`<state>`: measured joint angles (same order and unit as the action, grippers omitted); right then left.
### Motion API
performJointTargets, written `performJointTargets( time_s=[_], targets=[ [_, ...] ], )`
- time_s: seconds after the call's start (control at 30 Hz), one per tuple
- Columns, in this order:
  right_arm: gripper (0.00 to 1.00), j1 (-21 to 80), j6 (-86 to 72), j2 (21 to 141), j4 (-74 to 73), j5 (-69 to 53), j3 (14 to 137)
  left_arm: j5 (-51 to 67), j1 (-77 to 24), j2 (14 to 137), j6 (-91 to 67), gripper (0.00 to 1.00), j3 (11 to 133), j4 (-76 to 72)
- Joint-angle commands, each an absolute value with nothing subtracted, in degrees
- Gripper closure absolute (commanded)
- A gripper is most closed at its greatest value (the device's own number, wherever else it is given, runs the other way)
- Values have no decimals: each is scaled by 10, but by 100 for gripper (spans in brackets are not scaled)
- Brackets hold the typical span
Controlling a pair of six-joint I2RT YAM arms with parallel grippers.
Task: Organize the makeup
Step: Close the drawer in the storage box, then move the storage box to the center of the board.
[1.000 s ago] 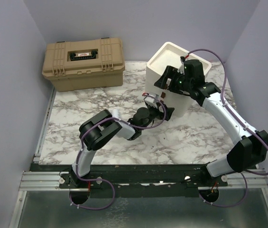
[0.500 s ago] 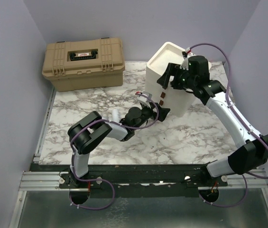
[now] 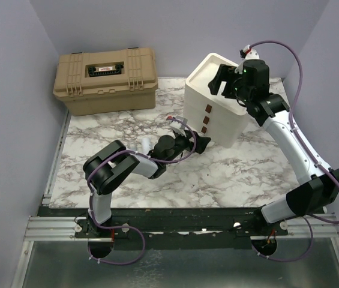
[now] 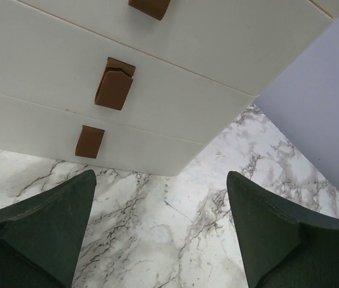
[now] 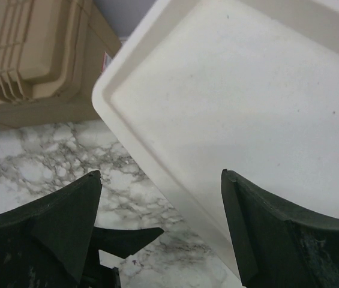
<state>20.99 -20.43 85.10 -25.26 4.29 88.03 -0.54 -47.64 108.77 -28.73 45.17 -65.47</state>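
1 white-and-grey marble-patterned tabletop (image 3: pixel 229 174) carries 2 containers. 1 tan hard-plastic toolbox (image 3: pixel 105 81), lid shut, stands at the far left. 1 cream rectangular drawer unit (image 3: pixel 217 102) stands at the far right, its top face a shallow recessed panel with a raised rim. Its front shows 3 stacked drawers, all shut, each with 1 small brown pull tab (image 4: pixel 114 83).

2 arms rise from the near edge. The left gripper (image 3: pixel 198 143) sits low over the tabletop just in front of the drawer fronts, its 2 dark fingers spread wide with nothing between them; the wrist view places the lower 2 tabs ahead of it. The right gripper (image 3: pixel 220 81) hovers over the unit's top near its front rim, likewise released and empty.

Where the makeup lies, and how it looks, cannot be told from these 3 views.
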Motion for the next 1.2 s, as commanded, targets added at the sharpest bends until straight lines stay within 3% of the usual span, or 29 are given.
performJointTargets(
  time_s=[0.0, 0.27, 0.8, 1.0, 1.17],
  targets=[
    [13, 210, -187, 852, -286, 8, 840, 9, -476, 1076, -281, 9, 439, -672],
    [15, 210, -163, 839, -340, -87, 817, 4, -475, 1080, -264, 9, 431, -671],
    [14, 210, -186, 780, -348, -146, 779, -30, -475, 1146, -261, 13, 483, -665],
    [14, 210, -192, 777, -348, -154, 774, -115, -475, 1147, -252, 13, 450, -664],
    [14, 210, -219, 757, -314, -192, 763, -77, -459, 1163, -320, 13, 449, -646]
  ],
)
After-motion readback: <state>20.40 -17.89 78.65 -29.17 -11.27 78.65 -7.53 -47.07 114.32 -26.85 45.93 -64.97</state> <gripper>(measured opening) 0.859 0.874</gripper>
